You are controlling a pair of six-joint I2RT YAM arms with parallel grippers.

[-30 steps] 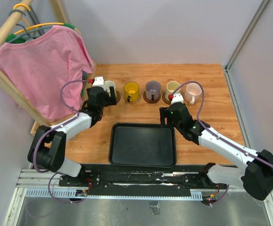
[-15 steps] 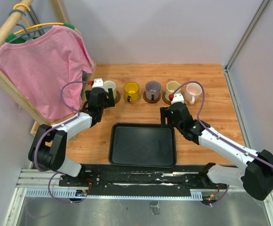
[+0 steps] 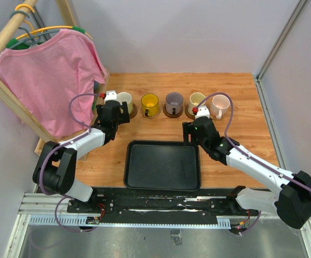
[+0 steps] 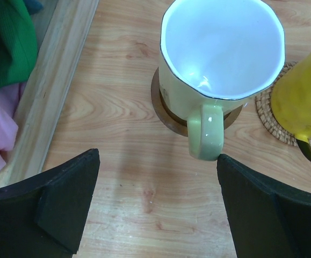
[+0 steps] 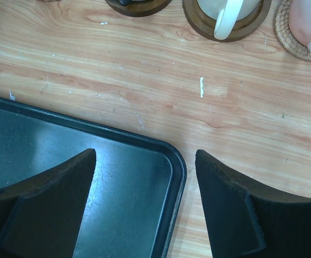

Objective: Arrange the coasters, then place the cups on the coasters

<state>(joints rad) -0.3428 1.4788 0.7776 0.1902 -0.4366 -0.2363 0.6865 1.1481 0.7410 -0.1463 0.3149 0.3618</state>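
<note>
Top external: cups lined up along the far counter, each seemingly on coasters; task looks complete. Left wrist: left end effector wide open, empty, just short of white mug handle; mug sits on dark coaster. Right wrist: right end effector open, empty, above black tray corner, away from cups.

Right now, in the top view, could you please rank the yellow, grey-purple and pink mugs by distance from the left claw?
1. yellow mug, just right of the left claw
2. grey-purple mug, mid-row
3. pink mug, far right end
</note>
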